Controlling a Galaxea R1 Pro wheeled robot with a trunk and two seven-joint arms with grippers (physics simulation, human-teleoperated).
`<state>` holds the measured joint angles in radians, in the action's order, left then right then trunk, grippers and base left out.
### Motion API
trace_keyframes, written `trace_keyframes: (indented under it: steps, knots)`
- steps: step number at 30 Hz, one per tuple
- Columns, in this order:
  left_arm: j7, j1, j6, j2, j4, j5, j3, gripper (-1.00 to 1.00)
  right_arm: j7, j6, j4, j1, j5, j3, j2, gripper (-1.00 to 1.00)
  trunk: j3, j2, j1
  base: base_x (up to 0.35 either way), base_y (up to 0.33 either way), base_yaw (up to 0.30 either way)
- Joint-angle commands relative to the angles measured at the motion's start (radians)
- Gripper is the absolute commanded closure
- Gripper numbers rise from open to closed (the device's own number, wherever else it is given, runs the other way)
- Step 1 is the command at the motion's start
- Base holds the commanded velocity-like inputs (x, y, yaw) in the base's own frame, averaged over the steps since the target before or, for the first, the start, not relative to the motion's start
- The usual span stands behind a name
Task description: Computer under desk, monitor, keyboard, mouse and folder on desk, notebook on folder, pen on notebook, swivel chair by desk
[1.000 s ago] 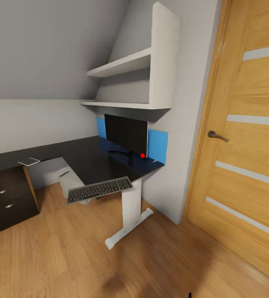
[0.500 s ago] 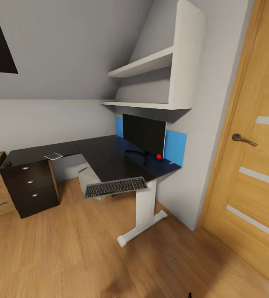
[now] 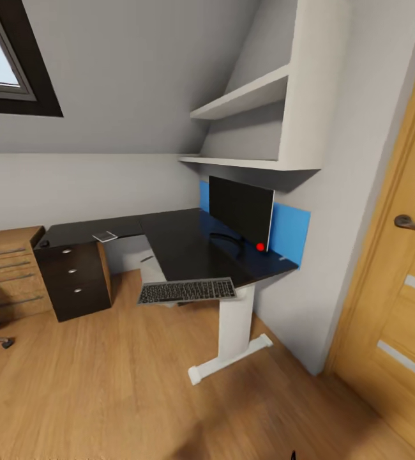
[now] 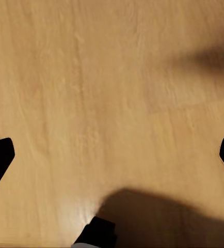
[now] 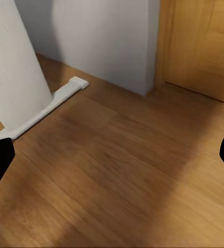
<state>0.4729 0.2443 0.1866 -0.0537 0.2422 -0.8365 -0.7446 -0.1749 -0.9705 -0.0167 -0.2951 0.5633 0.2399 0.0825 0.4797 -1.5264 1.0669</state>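
Floorboards are lying open across the lower half of the head view. At centre, the keyboard is overhanging the dark tabletop at its near edge, with the black monitor standing upright at the back right. Compared with a second ago, the camera is panning, bringing a window into the upper left. Both jaws are spread wide and holding nothing: left gripper over bare floor, right gripper near the white desk leg.
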Motion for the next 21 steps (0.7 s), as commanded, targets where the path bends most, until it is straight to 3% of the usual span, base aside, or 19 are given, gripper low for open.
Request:
trace_keyframes:
  steps: [1, 14, 21]
  knots:
    - [0.004, 0.001, 0.005, 0.000, 0.000, -0.010, -0.009, -1.00, -0.008, -0.002, -0.002, -0.001, 0.001, 0.009, 0.000, -1.00, 0.001, -0.001, 0.000, 0.157, -0.309, 0.287]
    - [0.004, 0.001, 0.004, 0.000, 0.000, -0.010, -0.009, -1.00, -0.008, -0.002, -0.002, -0.001, 0.001, 0.009, 0.000, -1.00, 0.001, -0.001, 0.000, 0.159, -0.302, 0.287]
    - [0.004, 0.001, 0.005, 0.000, 0.000, -0.010, -0.009, -1.00, -0.008, -0.002, -0.002, -0.001, 0.000, 0.009, 0.000, -1.00, 0.001, -0.001, 0.000, 0.056, -0.088, 0.287]
